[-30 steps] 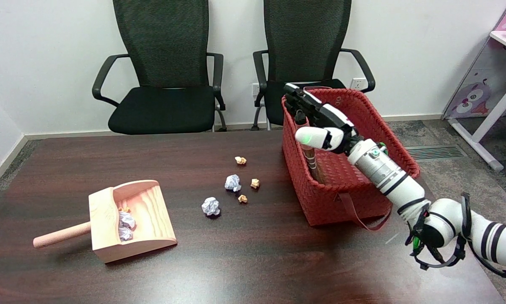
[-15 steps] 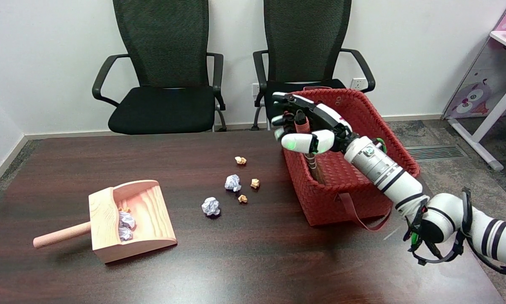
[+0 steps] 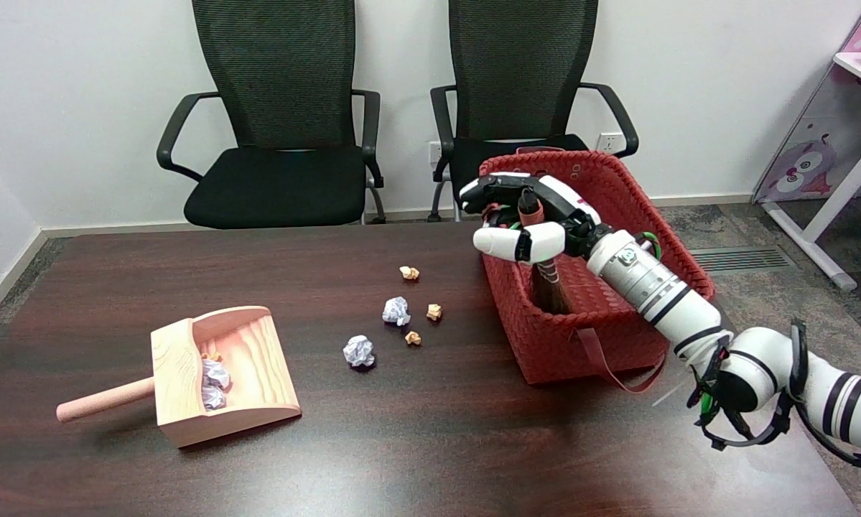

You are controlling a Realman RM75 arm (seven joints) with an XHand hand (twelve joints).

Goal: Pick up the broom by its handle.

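Right hand (image 3: 527, 222) curled around thin brown broom handle (image 3: 531, 206) above red woven basket (image 3: 602, 323), center-right; bare dark table (image 3: 430, 445) lower left.

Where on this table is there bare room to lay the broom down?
Bare wood runs along the table's near edge, in front of the dustpan and red basket, and across the far left. It is crowded mid-table, around the paper scraps beside the basket.
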